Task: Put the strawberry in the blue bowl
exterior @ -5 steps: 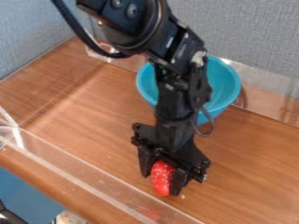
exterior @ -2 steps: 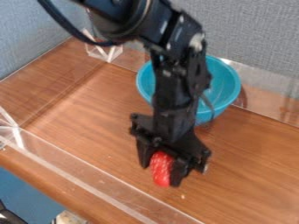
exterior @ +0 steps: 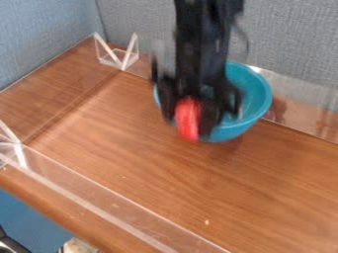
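The strawberry (exterior: 192,120) is a red blur held between the fingers of my gripper (exterior: 193,117), lifted off the table. It hangs in front of the near left rim of the blue bowl (exterior: 248,99), which stands at the back right of the wooden table. The arm comes down from the top of the view, blurred by motion, and covers the bowl's left part. The jaws are closed on the strawberry's sides.
The wooden table (exterior: 119,148) has a low clear plastic wall (exterior: 79,193) along its front and left edges. A clear plastic stand (exterior: 119,51) sits at the back left corner. A grey wall rises behind.
The gripper has risen from the table's front and moved back toward the bowl, carrying the strawberry with it.
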Tool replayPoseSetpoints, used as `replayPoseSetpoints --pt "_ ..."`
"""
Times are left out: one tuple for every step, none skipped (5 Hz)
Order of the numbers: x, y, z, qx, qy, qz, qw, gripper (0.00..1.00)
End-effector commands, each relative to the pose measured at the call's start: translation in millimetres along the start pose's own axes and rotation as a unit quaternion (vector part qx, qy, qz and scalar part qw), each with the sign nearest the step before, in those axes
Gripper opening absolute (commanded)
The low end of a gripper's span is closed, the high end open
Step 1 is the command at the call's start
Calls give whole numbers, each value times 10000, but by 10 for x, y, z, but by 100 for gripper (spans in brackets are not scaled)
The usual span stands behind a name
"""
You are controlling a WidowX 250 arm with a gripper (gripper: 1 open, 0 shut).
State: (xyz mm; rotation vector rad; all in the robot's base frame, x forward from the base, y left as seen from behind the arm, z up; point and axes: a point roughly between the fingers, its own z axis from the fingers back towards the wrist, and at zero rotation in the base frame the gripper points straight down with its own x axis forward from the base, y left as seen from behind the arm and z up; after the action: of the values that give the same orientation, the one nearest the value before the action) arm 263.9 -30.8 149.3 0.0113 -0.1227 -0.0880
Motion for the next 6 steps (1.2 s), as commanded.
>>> replayPoseSetpoints --pt "404 141 331 -6 -576 101 9983 0" --pt "534 136 174 25 -425 27 9991 0" --pt "604 91 56 40 -296 -72 9995 0" --pt "677 62 -62 61 -178 -157 9997 0" --pt "721 -6 -163 72 -103 -297 9995 0" --pt "746 -66 -273 79 -22 -389 9992 0"
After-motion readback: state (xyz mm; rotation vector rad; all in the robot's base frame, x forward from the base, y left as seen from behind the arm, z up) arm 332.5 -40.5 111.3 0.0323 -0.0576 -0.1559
